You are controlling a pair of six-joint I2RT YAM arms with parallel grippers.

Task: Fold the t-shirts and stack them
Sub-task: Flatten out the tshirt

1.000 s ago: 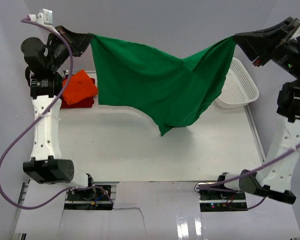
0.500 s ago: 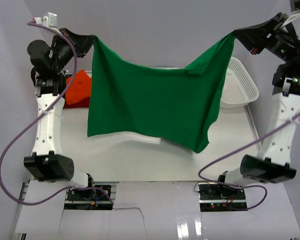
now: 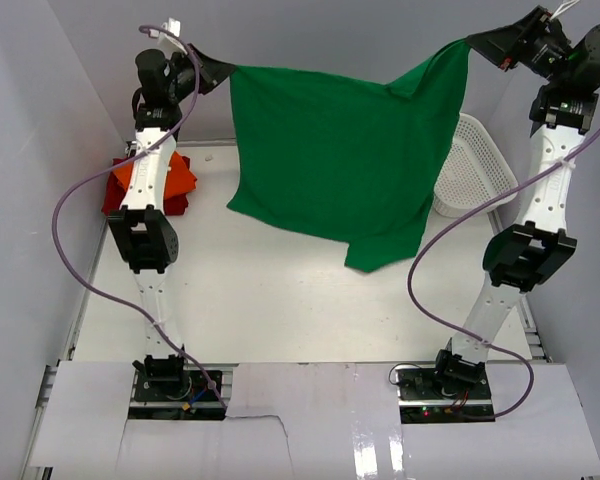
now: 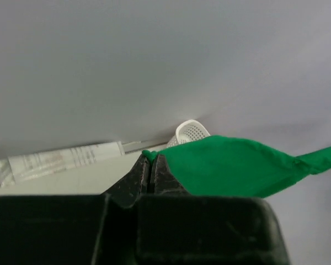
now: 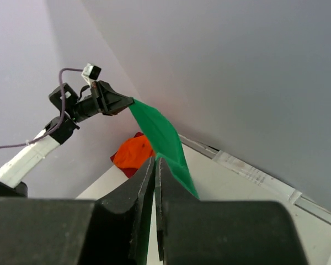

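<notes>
Item: green shirt (image 3: pixel 330 160), unfolded, hung as a sheet between the two arms above the far half of the table (image 3: pixel 280 310). Its top left corner is pinched in the left gripper (image 3: pixel 220 70), fingers together on the cloth. Its top right corner is pinched in the right gripper (image 3: pixel 477 42), fingers likewise clamped. Both wrist views confirm the jaws are closed on a green edge. The lower hem hangs toward mid-table with a tail at lower right; whether it touches the surface cannot be told. Item: orange shirt (image 3: pixel 183 178), folded, at the far left, lying on top of the dark red shirt (image 3: pixel 177 204), partly hidden behind the left arm. Item: basket (image 3: pixel 470 170), far right, just beside the hanging cloth; nothing can be seen in it. Progress, as judged: two shirts appear folded and stacked. The green one, the last, is spread but not yet laid down, folded or added to the stack. Change from a second ago: the cloth then sagged in the middle with a diagonal crease and a point hanging low, and now it hangs flatter and squarer. Both arms have moved down and toward the far wall, and the left gripper has shifted right. The top edge is tauter, and the stack and basket have not moved.
</notes>
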